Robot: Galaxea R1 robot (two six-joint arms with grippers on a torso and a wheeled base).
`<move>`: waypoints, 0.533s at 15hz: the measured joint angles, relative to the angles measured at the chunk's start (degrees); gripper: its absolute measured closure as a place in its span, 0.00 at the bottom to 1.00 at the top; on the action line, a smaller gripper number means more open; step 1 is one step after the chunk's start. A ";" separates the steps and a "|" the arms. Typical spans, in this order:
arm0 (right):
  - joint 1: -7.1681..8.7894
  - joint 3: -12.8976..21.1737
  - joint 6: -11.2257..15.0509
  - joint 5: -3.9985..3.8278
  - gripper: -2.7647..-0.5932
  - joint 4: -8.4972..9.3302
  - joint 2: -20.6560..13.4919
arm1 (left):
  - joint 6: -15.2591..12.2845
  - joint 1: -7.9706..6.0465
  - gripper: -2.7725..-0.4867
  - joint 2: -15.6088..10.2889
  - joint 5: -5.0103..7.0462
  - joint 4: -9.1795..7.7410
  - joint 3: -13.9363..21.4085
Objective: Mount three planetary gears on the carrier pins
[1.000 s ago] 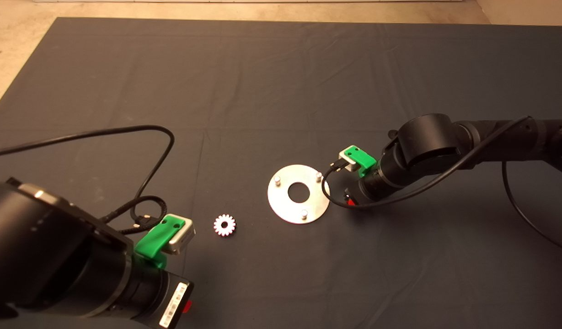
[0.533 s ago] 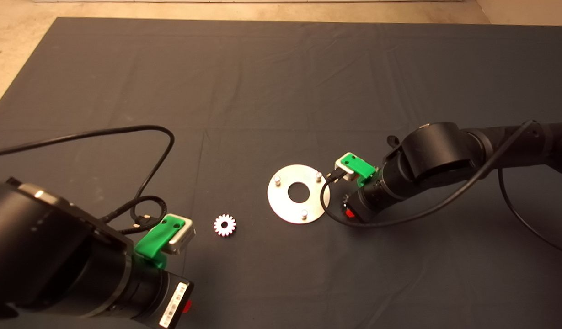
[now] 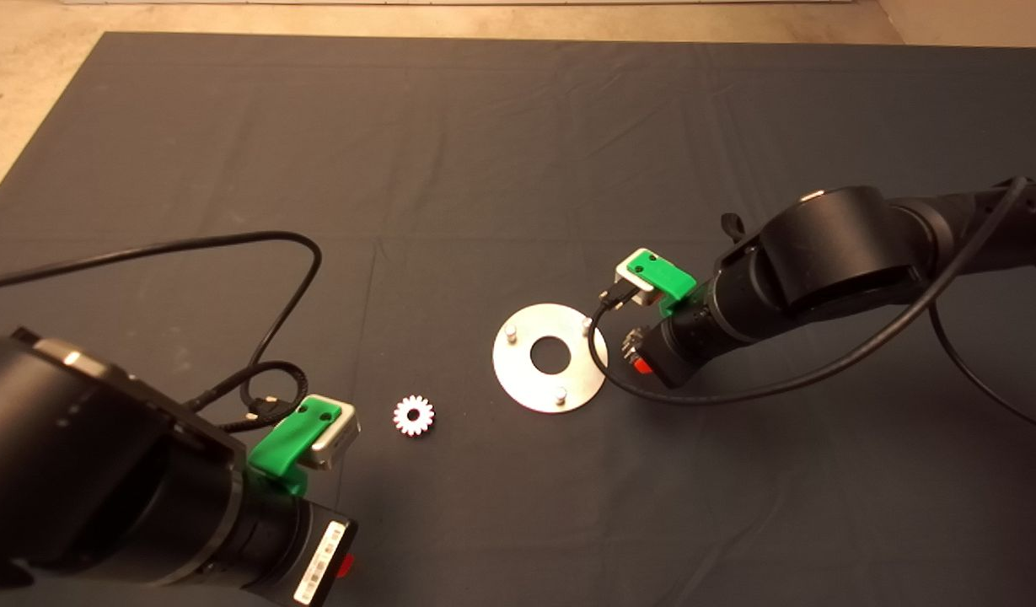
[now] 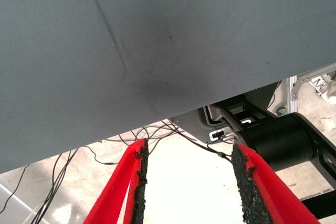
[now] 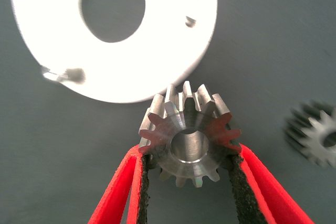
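My right gripper is shut on one planetary gear, a silver spur gear with a centre hole. It hangs just off the rim of the shiny disc; two carrier pins show there. In the head view the right gripper sits at the right edge of the disc, whose three pins stand bare. A second gear lies flat on the mat left of the disc. Another gear lies on the mat, seen only in the right wrist view.
My left arm waits at the lower left; its gripper is open over the mat's edge, with floor cables and a black frame beyond. A black cable loops over the mat beside the left arm. The right arm's cable hangs by the disc.
The right arm has swung up and brought its gripper with the gear closer to the disc's right edge. The left arm and the loose gear have not moved.
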 joint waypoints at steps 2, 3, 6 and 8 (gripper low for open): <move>0.04 0.00 0.00 0.40 0.85 0.35 3.44 | 0.00 0.00 0.76 -0.02 0.02 0.02 0.00; 0.04 0.01 0.00 0.61 0.85 0.76 4.99 | 0.00 0.00 0.76 -0.02 0.02 0.02 0.00; 0.04 0.01 0.00 0.40 0.85 2.15 6.34 | 0.00 0.00 0.76 0.00 0.02 0.02 0.00; 0.04 0.01 -0.01 -0.13 0.85 2.30 6.92 | -0.02 0.00 0.76 0.01 0.02 0.02 0.00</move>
